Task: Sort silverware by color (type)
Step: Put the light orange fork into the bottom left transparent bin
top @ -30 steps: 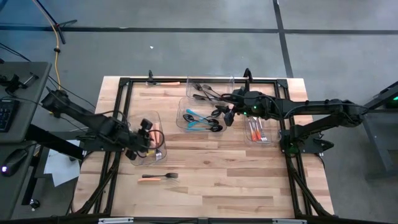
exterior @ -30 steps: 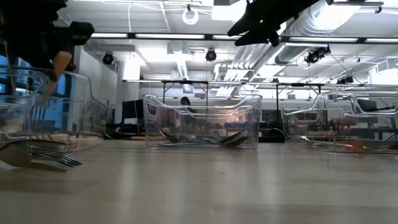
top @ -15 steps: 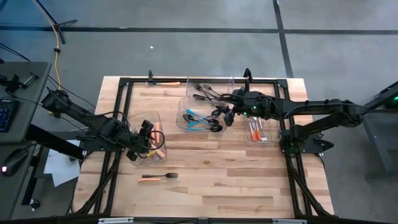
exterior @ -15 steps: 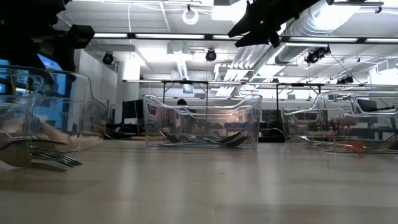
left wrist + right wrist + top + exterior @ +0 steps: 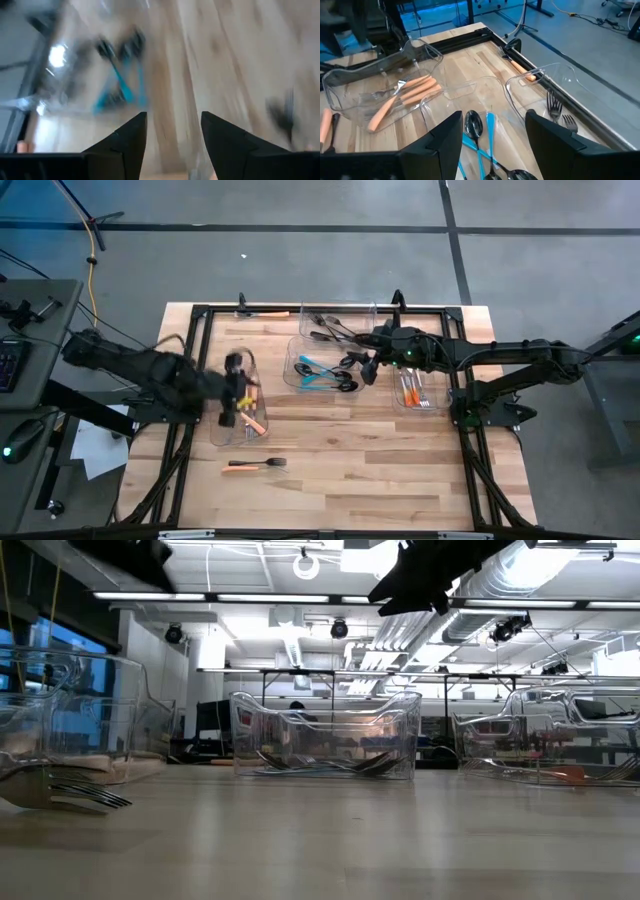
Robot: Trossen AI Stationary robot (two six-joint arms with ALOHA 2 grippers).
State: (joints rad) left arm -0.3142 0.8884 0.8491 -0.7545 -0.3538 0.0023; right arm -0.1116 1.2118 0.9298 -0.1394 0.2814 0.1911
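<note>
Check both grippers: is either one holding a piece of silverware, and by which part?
Nothing is held. The left gripper and right gripper both show open, empty fingers.

A lab or workshop: exposed ceiling ducts (image 5: 560,600) (strip lights too), bare grey floor (image 5: 320,270), workbenches (image 5: 330,675) behind.

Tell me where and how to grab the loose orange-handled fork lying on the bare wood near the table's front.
Grip the orange-handled fork at the middle of its orange handle, coming straight down from above. It lies flat on the wooden table, outside every bin, handle toward the left arm's side and silvery tines toward the right. Probably set the fingers across the handle's width; the open left gripper is nearest.
</note>
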